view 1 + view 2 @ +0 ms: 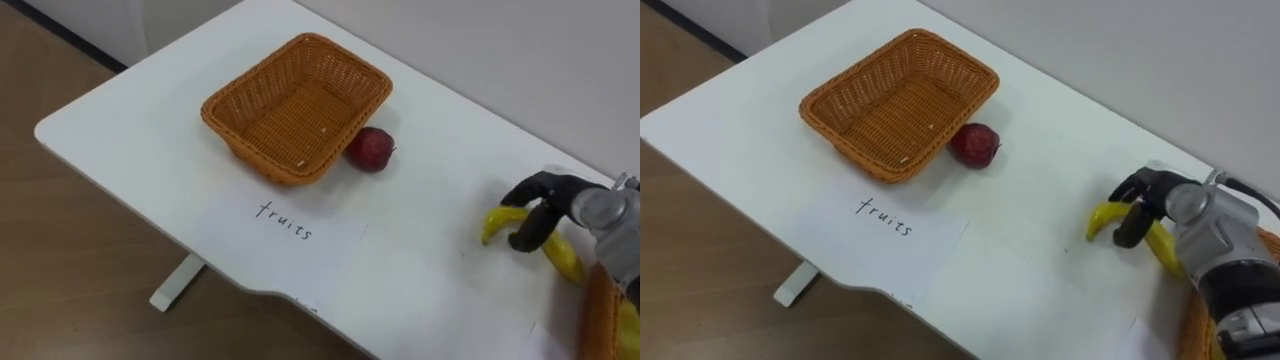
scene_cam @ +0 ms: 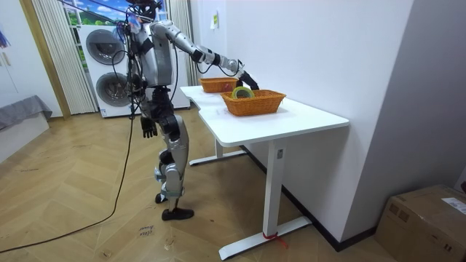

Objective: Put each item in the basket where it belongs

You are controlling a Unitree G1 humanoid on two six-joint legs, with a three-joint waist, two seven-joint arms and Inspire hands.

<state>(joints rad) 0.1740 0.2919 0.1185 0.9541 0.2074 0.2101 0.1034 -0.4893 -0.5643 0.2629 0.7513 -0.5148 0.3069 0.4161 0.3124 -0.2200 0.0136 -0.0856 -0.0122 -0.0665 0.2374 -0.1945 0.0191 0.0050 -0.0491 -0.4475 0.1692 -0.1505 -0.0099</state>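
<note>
On the white table [image 1: 130, 125] sits an empty woven basket [image 1: 262, 150], toward the left and far side. A red apple [image 1: 371, 149] lies right next to the basket, touching its wall. In front of them lies a sheet of paper [image 1: 285, 225] with a handwritten word on it. Far over on the right, the robot's right hand [image 1: 548, 200] has its dark fingers curled around a yellow banana [image 1: 562, 256]. I cannot tell if the banana rests on the table or is lifted a bit. A second woven basket [image 1: 600, 320] is just beside the banana, at the right edge. The robot stands at the long side of the table with its right arm stretched out over it. Its left hand [image 2: 148, 129] hangs down by its side.
</note>
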